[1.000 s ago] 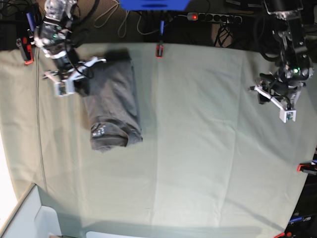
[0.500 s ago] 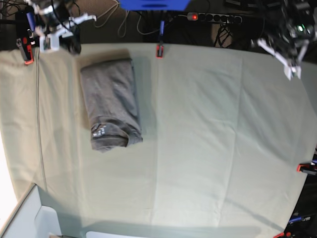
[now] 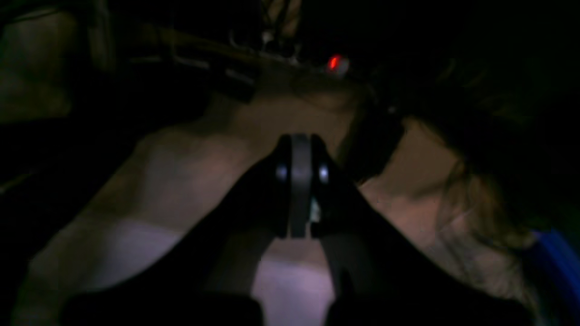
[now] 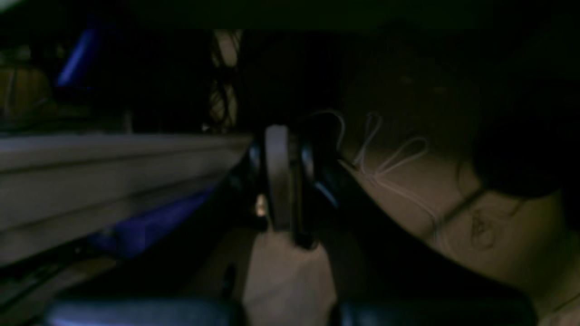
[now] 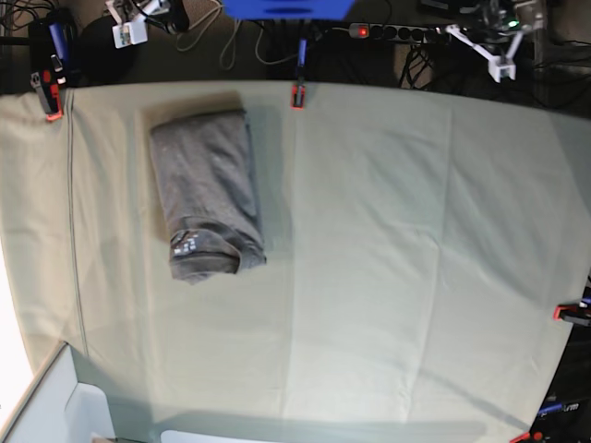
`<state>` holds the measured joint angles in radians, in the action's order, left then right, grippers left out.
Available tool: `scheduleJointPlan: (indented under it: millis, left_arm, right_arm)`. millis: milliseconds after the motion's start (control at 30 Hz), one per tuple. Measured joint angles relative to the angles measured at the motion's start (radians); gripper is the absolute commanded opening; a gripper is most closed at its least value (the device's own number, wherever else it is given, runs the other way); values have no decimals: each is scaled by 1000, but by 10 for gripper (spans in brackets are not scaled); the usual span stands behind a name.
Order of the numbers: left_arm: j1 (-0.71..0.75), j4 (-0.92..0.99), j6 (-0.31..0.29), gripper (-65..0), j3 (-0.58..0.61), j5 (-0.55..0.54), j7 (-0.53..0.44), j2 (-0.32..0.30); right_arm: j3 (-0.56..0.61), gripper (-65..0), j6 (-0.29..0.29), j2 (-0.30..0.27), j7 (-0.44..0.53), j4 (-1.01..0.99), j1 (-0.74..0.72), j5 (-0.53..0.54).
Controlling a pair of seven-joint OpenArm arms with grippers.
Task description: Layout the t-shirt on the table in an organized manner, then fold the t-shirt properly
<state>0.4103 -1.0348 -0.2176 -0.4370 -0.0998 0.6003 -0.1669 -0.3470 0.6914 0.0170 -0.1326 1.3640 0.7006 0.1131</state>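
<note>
Grey t-shirt (image 5: 207,194) folded into narrow packet, lying on desk (image 5: 416,240) far-left area, near back edge. Both arms pulled back off desk since a second ago: right gripper (image 5: 129,28) and left gripper (image 5: 494,51) now beyond back edge, well clear of shirt. Jaws together on both, holding nothing. Judged: fold done, arms retreating to rest. Long axis of packet front-to-back, slightly tilted; neck label (image 5: 183,245) at near end, facing up.
</note>
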Motion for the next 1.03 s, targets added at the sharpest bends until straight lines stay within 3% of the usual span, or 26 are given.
scheduleJointPlan:
  millis: [100, 233, 333, 400, 500, 533, 600, 667, 767, 867, 1033]
  left_arm:
    - [-103, 282, -2, -650, 64, 70, -191, -13]
    - [-178, 556, 10, -650, 66, 140, -445, -11]
    - [-242, 762, 9, -650, 66, 223, -568, -14]
    - [-290, 861, 8, -650, 66, 285, -635, -11]
    - [-361, 927, 23, -650, 63, 349, -668, -10]
    - [-375, 932, 56, -650, 58, 358, -669, -9]
    - [-387, 930, 139, -650, 60, 354, -686, -4]
    - [-386, 929, 206, -650, 61, 360, -682, 9]
    - [-367, 938, 223, -650, 61, 365, -672, 47]
    - [-362, 948, 225, -650, 65, 365, -657, 84]
    - [-381, 940, 237, -650, 65, 365, -669, 84]
  right_arm:
    - [-16, -629, -1, 3, 27, -171, -73, -56]
    - [-37, -629, -8, 2, 196, -390, -108, -153]
    - [-29, -629, -229, 3, 361, -598, -164, -243]
    - [-34, -626, -290, -3, 466, -739, -219, -320]
    - [-30, -628, -375, -31, 570, -972, -316, -404]
    - [-31, -628, -421, -43, 592, -1042, -340, -402]
    - [-34, -628, -519, -81, 639, -1172, -384, -402]
    - [-34, -626, -661, -119, 686, -1265, -416, -400]
    - [-32, -624, -825, -130, 697, -1301, -440, -397]
    - [-32, -623, -895, -113, 704, -1301, -456, -398]
    - [-32, -623, -945, -111, 697, -1313, -467, -404]
